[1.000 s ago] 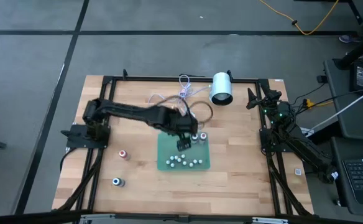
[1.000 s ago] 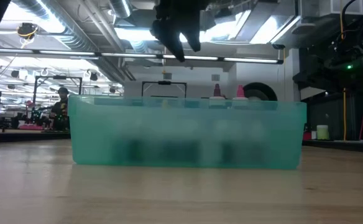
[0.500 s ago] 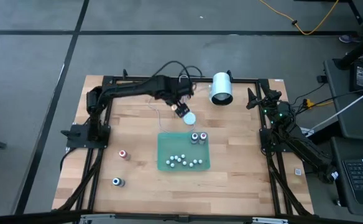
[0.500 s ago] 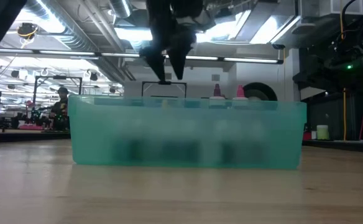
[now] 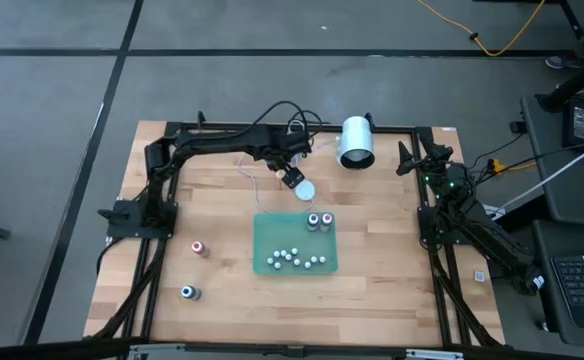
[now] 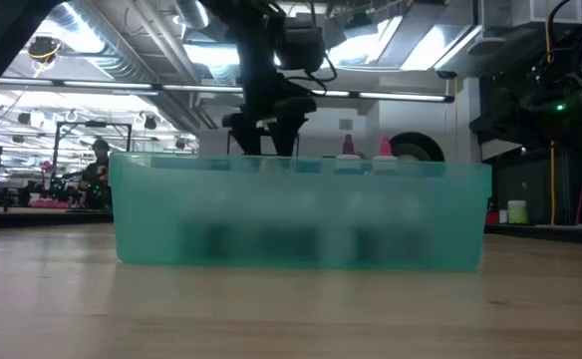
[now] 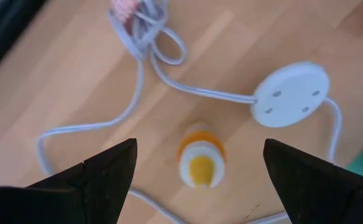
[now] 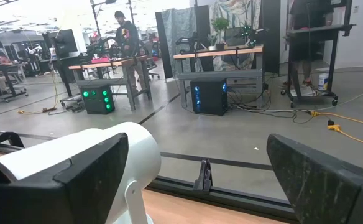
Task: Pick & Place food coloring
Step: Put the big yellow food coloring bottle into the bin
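White disc [image 7: 291, 94] and cable [image 7: 138, 87] flank orange bottle [image 7: 201, 163].

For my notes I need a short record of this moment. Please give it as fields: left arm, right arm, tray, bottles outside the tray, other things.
left arm: left gripper hangs over an orange-topped bottle, jaws open, holding nothing
right arm: right gripper waits at the table's right edge, jaws open
tray: green tray holds two bottles and several small white pieces
bottles outside the tray: red-topped bottle; blue-topped bottle
other things: white disc on a cable; white cylinder
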Available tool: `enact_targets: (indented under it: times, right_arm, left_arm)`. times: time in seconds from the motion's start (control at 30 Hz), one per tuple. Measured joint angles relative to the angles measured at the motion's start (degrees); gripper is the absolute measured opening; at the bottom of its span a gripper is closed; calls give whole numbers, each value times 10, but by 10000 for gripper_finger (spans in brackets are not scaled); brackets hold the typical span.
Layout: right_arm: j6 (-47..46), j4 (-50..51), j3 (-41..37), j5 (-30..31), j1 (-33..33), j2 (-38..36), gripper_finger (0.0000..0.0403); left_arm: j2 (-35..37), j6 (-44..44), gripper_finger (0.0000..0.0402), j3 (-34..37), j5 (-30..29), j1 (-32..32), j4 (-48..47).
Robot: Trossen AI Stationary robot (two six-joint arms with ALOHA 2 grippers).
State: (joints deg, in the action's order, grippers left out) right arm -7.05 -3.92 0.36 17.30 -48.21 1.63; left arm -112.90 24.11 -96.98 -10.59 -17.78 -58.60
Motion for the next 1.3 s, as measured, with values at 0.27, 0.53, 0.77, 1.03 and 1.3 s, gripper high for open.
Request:
enact_targets:
  times: [0.27,0.53,0.77,1.03,1.3]
  right_arm:
    - [0,0,0,0,0,0,384]
    - [0,0,0,0,0,0,384]
    - [0,0,0,0,0,0,384]
    - [0,0,0,0,0,0,384]
    - [0,0,0,0,0,0,384]
  left_arm:
    - [0,2,345,57,3,4,52]
    - [0,-27,305,67,3,4,63]
    - [0,-22,206,67,15,4,64]
    - [4,-18,119,67,17,9,57]
    - [54,-10,119,68,2,42,12]
